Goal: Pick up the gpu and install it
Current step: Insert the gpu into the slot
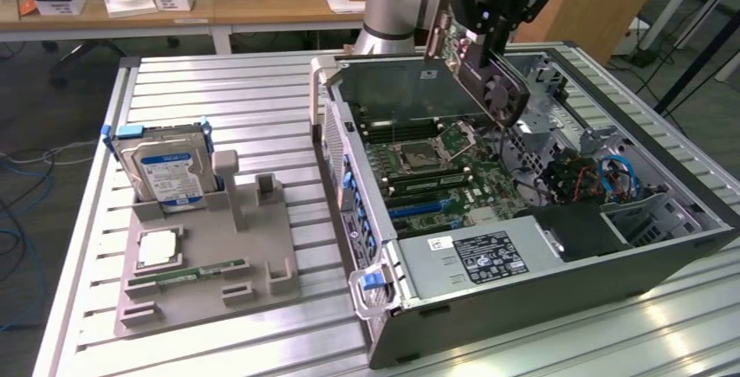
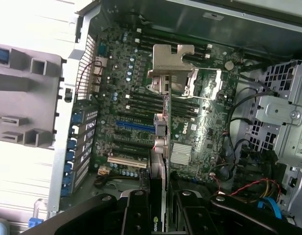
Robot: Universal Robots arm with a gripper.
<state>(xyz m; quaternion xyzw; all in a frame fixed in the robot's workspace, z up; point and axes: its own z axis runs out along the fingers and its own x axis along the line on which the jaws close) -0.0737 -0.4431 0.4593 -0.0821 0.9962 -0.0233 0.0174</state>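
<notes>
Leftmost in the exterior view, a grey holder [image 1: 208, 256] carries a hard drive [image 1: 168, 173], and the open computer case [image 1: 555, 312] lies to its right. Over the case's far end the arm's wrist points straight down, its gripper [image 1: 491, 35] clamped on the gpu [image 1: 500, 91]. The card hangs below the claw, long axis downward and silver bracket [image 2: 173, 63] at the far end, apparently clear of the motherboard [image 1: 445, 178].

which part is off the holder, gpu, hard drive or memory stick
The gpu, in the gripper above the case; hard drive and memory stick sit on the holder.
</notes>
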